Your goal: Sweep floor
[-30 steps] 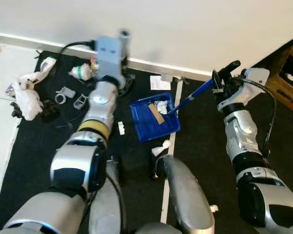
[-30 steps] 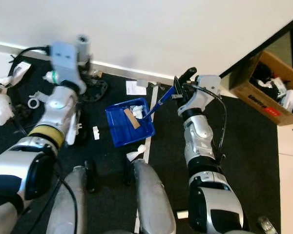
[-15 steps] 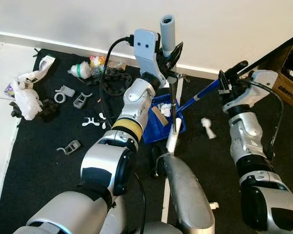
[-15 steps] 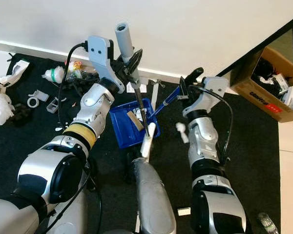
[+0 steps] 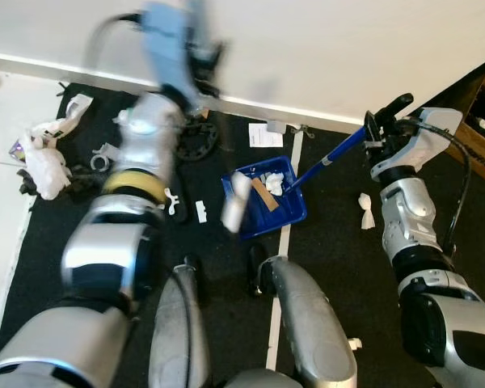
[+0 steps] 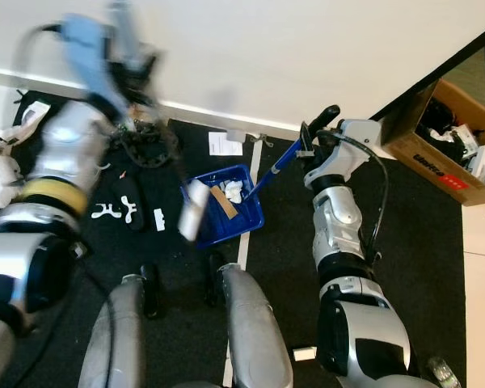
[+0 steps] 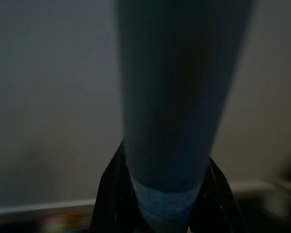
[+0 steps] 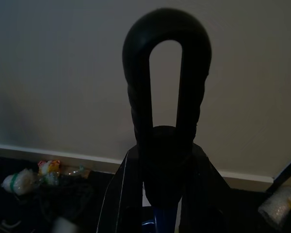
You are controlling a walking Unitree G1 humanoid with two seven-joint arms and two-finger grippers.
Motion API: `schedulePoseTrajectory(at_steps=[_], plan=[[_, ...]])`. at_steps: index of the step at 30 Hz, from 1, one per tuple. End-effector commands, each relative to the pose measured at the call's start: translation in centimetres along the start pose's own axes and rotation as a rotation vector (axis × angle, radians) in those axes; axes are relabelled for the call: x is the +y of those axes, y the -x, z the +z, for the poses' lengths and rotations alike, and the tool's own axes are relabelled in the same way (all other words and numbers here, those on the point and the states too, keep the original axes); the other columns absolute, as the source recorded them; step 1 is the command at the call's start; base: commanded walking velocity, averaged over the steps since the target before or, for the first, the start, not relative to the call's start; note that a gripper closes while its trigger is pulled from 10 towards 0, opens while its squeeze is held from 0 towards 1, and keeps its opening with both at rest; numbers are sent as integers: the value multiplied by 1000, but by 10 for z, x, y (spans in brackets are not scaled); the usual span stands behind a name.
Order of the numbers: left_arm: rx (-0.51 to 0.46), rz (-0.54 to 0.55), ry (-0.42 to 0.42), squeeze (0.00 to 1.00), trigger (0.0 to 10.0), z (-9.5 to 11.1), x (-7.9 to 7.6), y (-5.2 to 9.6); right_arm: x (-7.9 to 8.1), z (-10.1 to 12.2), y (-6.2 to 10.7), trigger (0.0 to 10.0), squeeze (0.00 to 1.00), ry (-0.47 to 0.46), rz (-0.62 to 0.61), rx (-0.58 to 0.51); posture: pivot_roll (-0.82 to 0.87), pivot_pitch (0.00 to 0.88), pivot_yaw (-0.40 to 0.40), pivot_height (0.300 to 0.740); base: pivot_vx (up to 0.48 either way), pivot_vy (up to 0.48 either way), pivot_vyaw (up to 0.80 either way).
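The blue dustpan (image 5: 264, 197) sits on the black floor, down-left of the right gripper (image 5: 375, 131), which is clamped on its long handle (image 5: 331, 156) slanting upward. The left gripper (image 7: 160, 194), blurred and clamped around the broom handle (image 7: 177, 97), is farther off; white scraps (image 5: 365, 210) lie just below the right gripper.

Left arm (image 5: 149, 121): motion-blurred, gripper indistinct. Broom head (image 5: 234, 202): smeared pale streak beside dustpan (image 5: 263, 212). Cardboard box (image 6: 453, 145): cut by frame edge. Broom handle (image 7: 177, 97): dark blur, close up.
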State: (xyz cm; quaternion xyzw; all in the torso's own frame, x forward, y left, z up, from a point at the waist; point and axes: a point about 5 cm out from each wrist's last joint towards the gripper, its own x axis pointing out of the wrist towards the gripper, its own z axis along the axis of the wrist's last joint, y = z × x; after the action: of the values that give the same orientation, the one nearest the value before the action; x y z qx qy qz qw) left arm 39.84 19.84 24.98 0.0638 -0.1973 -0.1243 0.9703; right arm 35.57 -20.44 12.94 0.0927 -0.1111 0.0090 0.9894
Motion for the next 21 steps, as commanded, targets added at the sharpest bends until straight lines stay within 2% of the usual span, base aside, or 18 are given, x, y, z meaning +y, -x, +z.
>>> schedulePoseTrajectory(at_steps=[1, 2, 3, 4, 6, 7, 8, 9, 10, 14, 16, 19, 21], plan=[[-6, -6, -5, 0, 10000, -5, -5, 3, -6, -29, 18, 0, 0, -62, -58, 124, 36, 299, -70, 740, 0, 0, 0], [-58, 7, -37, 0, 10000, 3, 2, 4, -7, -27, 18, 0, 0, -62, -59, 117, 39, 297, -72, 740, 0, 0, 0], [-58, 7, -37, 0, 10000, 3, 2, 4, -7, -27, 18, 0, 0, -62, -59, 117, 39, 297, -72, 740, 0, 0, 0], [-66, 52, -109, 0, 10000, 9, 12, 4, -8, -24, 16, 0, 0, -59, -59, 101, 19, 305, -69, 740, 0, 0, 0], [-66, 52, -109, 0, 10000, 9, 12, 4, -8, -24, 16, 0, 0, -59, -59, 101, 19, 305, -69, 740, 0, 0, 0], [-49, 86, -193, 0, 10000, 12, 21, 6, -7, -21, 14, 0, 0, -59, -58, 87, 5, 309, -67, 740, 0, 0, 0], [-49, 86, -193, 0, 10000, 12, 21, 6, -7, -21, 14, 0, 0, -59, -58, 87, 5, 309, -67, 740, 0, 0, 0], [-16, 117, -238, 0, 10000, 9, 27, 9, -6, -19, 12, 0, 0, -60, -56, 75, -13, 319, -63, 740, 0, 0, 0], [57, 114, -289, 0, 10000, -8, 23, 15, 0, -18, 10, 0, 0, -52, -41, 65, -56, 345, -71, 740, 0, 0, 0], [97, 100, -303, 0, 10000, -19, 16, 18, 4, -15, 6, 0, 0, -48, -32, 56, -81, 386, -78, 740, 0, 0, 0], [145, 97, -339, 0, 10000, -27, 12, 19, 7, -11, 2, 0, 0, -46, -25, 46, -97, 444, -74, 740, 0, 0, 0], [144, 101, -353, 0, 10000, -25, 12, 17, 8, -9, 1, 0, 0, -44, -21, 41, -99, 446, -72, 740, 0, 0, 0], [66, 149, -393, 0, 10000, -4, 22, 9, 7, -6, 0, 0, 0, -42, -12, 34, -87, 469, -85, 740, 0, 0, 0]])
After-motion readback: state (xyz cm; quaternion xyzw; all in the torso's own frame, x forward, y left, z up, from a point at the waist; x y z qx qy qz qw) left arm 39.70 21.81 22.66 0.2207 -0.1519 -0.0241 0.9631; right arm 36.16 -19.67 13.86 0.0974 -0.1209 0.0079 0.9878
